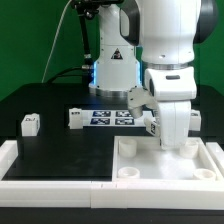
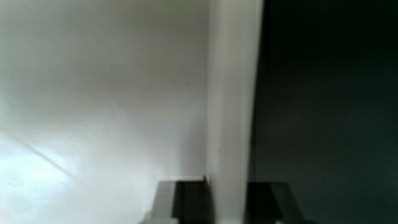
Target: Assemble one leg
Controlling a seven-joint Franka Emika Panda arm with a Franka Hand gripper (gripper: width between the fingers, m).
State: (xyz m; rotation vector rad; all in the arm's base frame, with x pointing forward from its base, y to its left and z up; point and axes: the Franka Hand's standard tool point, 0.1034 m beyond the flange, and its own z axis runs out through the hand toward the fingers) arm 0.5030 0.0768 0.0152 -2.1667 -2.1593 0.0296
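Gripper (image 2: 224, 202) clamped on the white panel (image 1: 150, 160) rim, loose leg (image 1: 30, 123) parked well apart, exterior view's left.

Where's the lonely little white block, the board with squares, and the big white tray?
The leg (image 1: 30, 124), exterior view, its front face.
The marker board (image 1: 110, 117), exterior view, its middle.
The tray panel (image 1: 165, 168), exterior view, floor between front sockets.
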